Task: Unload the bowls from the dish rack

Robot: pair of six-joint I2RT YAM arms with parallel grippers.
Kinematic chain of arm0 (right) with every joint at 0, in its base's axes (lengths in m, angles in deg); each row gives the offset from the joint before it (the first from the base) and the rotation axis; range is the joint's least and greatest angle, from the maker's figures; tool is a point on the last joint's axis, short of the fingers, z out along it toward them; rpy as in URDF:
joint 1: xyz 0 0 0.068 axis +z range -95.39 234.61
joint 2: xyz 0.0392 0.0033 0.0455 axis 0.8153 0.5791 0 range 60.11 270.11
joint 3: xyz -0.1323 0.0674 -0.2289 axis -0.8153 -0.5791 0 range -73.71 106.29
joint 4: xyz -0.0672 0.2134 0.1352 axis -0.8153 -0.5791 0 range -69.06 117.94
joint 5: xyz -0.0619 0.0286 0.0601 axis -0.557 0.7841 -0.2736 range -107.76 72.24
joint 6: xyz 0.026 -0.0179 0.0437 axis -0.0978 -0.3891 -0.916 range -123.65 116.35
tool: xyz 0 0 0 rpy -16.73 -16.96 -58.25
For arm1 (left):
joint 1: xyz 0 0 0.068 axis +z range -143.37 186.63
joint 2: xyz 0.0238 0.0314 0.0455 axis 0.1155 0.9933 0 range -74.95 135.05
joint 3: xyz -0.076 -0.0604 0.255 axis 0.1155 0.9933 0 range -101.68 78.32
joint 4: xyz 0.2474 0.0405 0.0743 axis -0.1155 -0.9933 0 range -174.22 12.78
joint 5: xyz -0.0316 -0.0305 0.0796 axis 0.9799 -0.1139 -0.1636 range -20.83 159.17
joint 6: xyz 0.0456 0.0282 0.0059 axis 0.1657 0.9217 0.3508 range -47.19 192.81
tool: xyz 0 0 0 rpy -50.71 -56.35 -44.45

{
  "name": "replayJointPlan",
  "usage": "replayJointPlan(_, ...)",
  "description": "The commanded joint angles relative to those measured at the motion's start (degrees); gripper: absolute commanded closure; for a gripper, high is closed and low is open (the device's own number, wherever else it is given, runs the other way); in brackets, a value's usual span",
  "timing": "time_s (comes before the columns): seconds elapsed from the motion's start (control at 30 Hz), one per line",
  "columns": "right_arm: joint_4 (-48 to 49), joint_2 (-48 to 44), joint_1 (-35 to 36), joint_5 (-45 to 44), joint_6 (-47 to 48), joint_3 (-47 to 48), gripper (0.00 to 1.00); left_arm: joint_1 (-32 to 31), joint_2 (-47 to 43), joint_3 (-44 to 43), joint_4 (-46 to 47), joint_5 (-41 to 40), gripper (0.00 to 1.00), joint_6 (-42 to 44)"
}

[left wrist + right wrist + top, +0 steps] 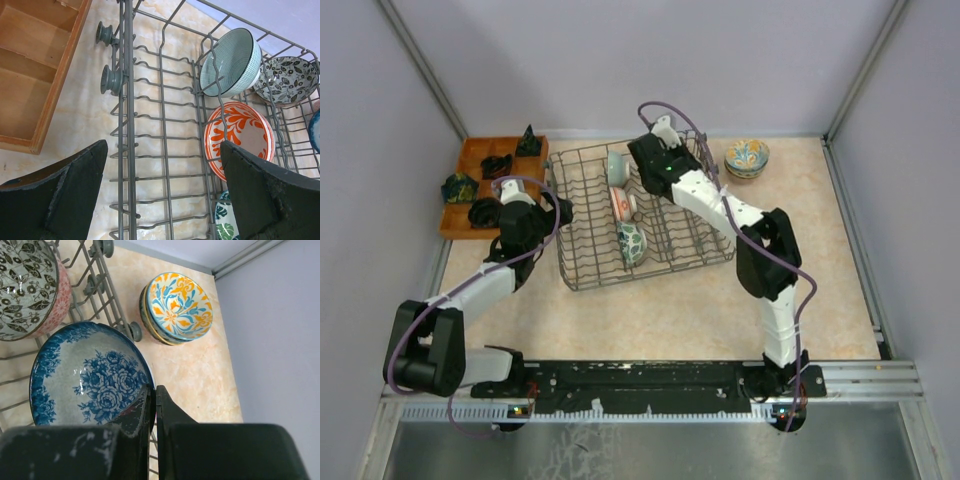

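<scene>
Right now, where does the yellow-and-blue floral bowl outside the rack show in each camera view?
Top external: the yellow-and-blue bowl is upper right, on the table by the far right corner of the dish rack.
Left wrist: not in view.
Right wrist: upper centre, beyond the blue floral bowl that the right gripper pinches.
Shared landmark: the dish rack, seen in all three views.

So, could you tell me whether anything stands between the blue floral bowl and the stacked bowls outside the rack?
The dish rack's wire wall lies between the blue floral bowl and the stacked bowls; the right gripper likely must lift it over.
</scene>
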Motion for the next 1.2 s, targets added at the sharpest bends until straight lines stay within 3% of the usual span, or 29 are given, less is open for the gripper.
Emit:
replayJointPlan(0.0, 5.2, -7.9, -1.0, -0.2, 1.7, -0.6, 1.00, 0.2, 0.1, 0.2, 1.6, 0.6, 0.01, -0.3)
replayJointPlan(0.4, 5.6, -13.2, -23.5, 36.6, -9.6, 3.0, 1.00, 0.2, -0.1, 0.4, 1.8, 0.6, 0.01, -0.4)
replayJointPlan(0.57, 5.5, -10.2, -31.3, 46.4, -13.8, 5.8, 1.00, 0.2, 0.6, 0.2, 2.2, 0.8, 0.01, -0.6)
replayJointPlan(0.87, 3.7, -1.7, -36.3, 51.5, -16.7, 13.4, 1.00, 0.2, 1.3, 0.0, 2.8, 1.4, 0.01, -1.1)
replayJointPlan(1.17, 5.3, 2.5, -37.4, 52.7, -18.2, 14.4, 1.00, 0.2, 1.7, -0.4, 2.8, 1.1, 0.01, -1.0)
